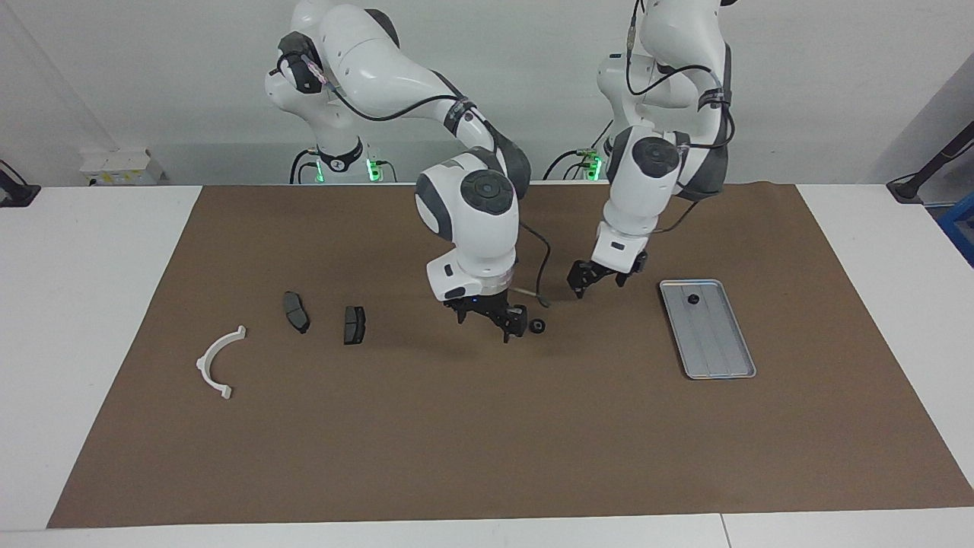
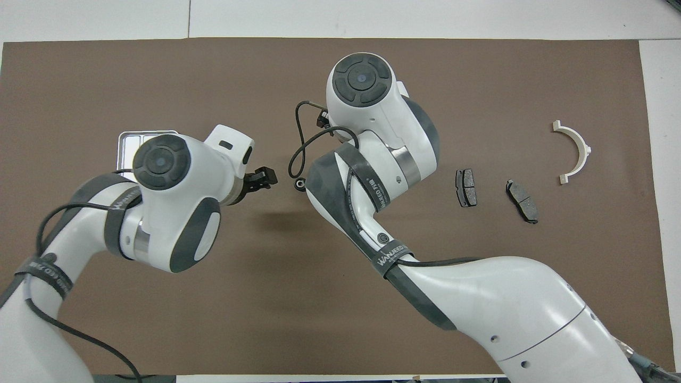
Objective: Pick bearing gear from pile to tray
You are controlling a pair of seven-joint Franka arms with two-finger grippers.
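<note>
Brown mat (image 1: pixel 487 426): right gripper (image 1: pixel 498 320) hovers, fingers seemingly apart, just beside a small black gear (image 1: pixel 537 326), probably rigid, light; pinch its rim. Left gripper (image 1: pixel 597 280) waits, fingers open.

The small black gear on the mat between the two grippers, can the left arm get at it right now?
Probably yes. The small black gear lies bare on the brown mat, and the left gripper hangs just above and beside it. The right gripper sits close alongside, which could crowd the approach.

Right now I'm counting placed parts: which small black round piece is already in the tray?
The black round piece in the tray, at its robot-side end; the other one lies on the mat.
</note>
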